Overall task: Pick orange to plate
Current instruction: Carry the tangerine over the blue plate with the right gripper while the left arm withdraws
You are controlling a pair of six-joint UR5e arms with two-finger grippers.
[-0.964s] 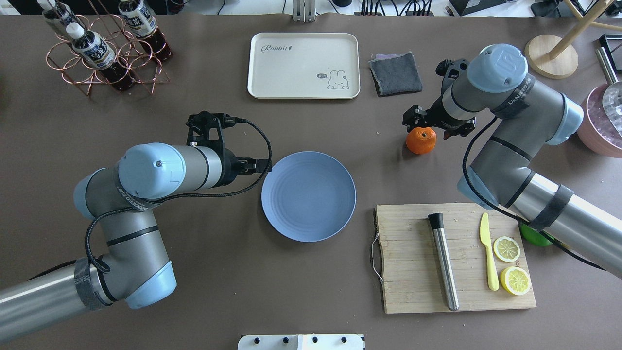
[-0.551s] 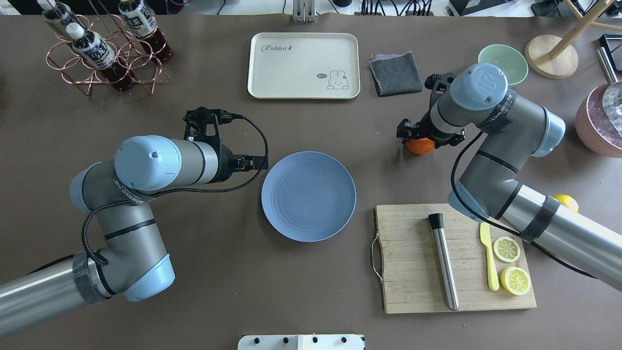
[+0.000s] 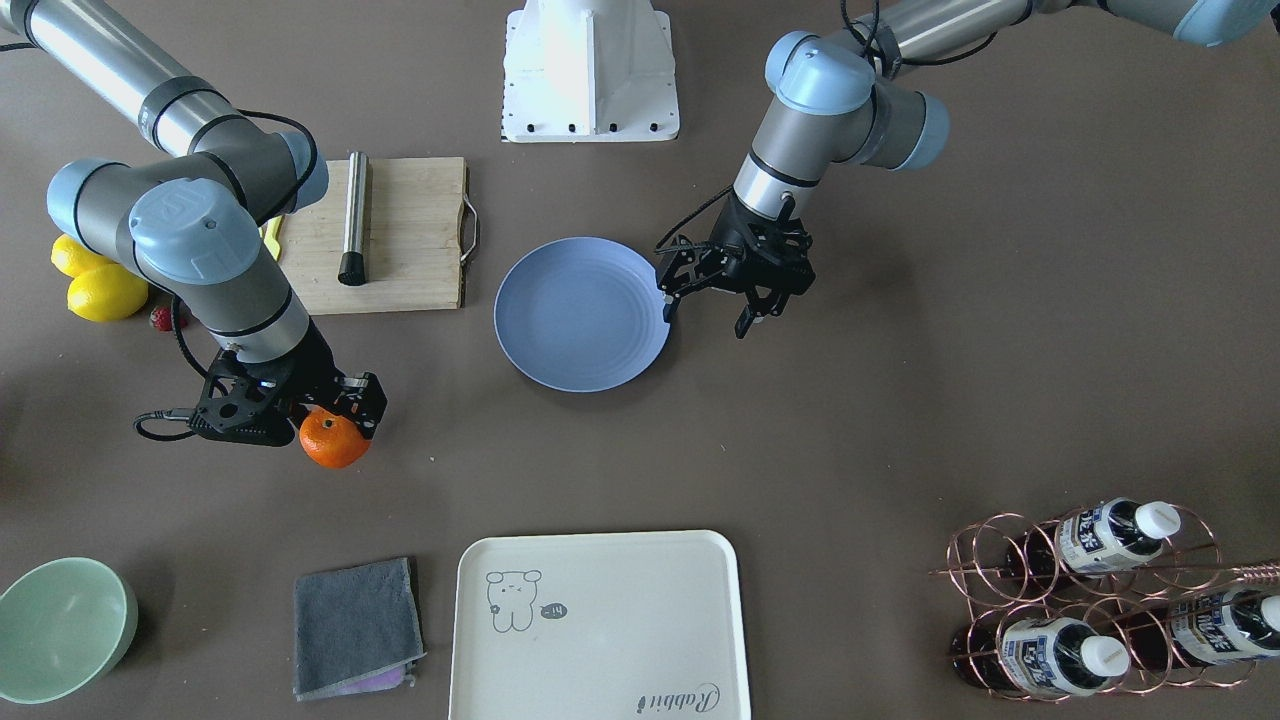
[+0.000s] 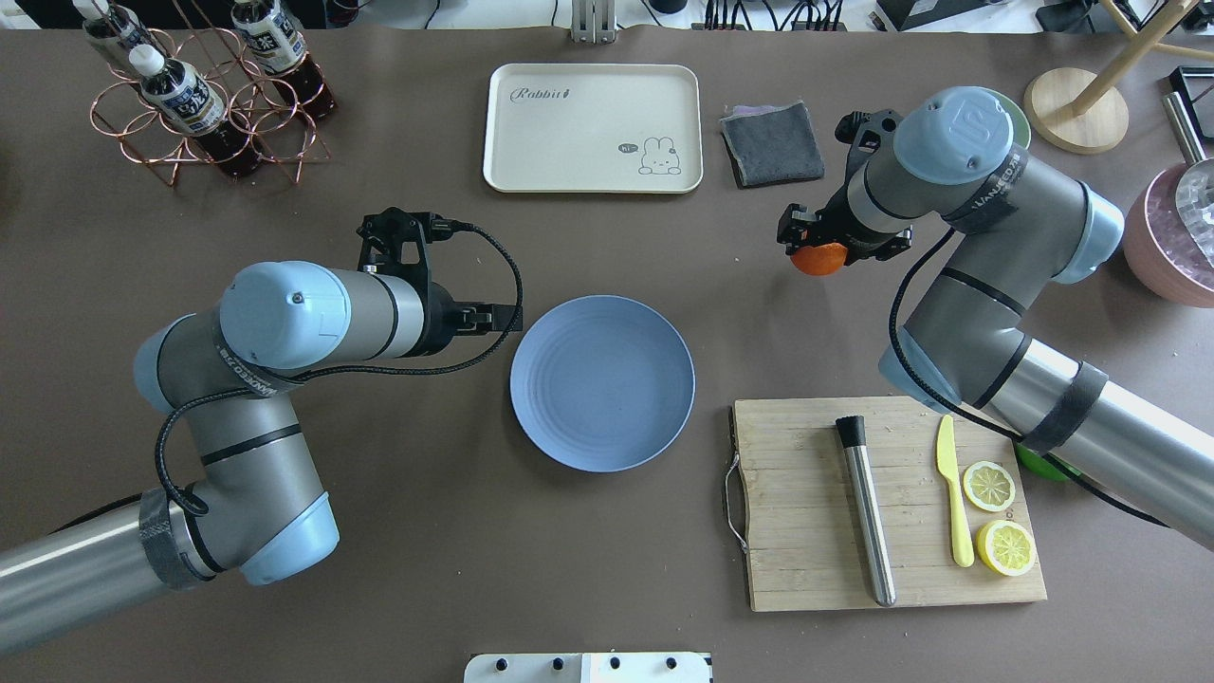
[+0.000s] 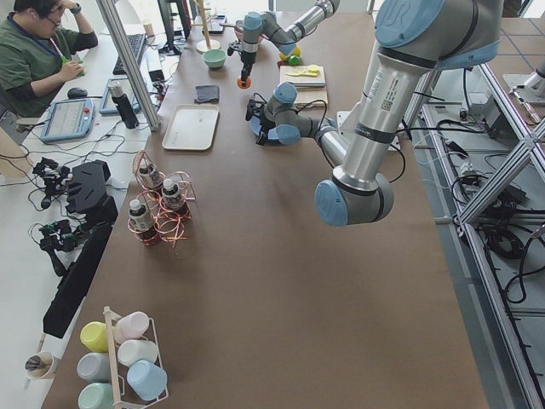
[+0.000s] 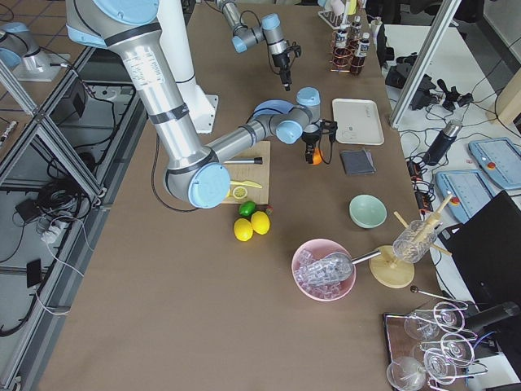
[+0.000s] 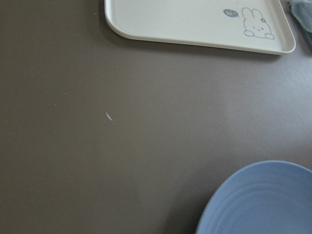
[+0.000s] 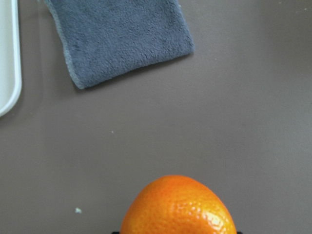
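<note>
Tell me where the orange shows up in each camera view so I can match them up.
Front-facing: the orange is at lower left.
Overhead: upper right.
Exterior left: far end, top centre.
Exterior right: upper middle.
Left wrist: not in view.
Right wrist: bottom centre.
Shared landmark: the grey cloth lies near it in every view that shows it.

- Robotics lab: aluminium-profile frames (image 5: 502,175), loose floor cables (image 5: 502,243) off the table (image 5: 281,281).
- Operator (image 5: 38,51) at desk (image 5: 98,60) with tablet (image 5: 66,119), well beyond right gripper (image 5: 244,77).
</note>
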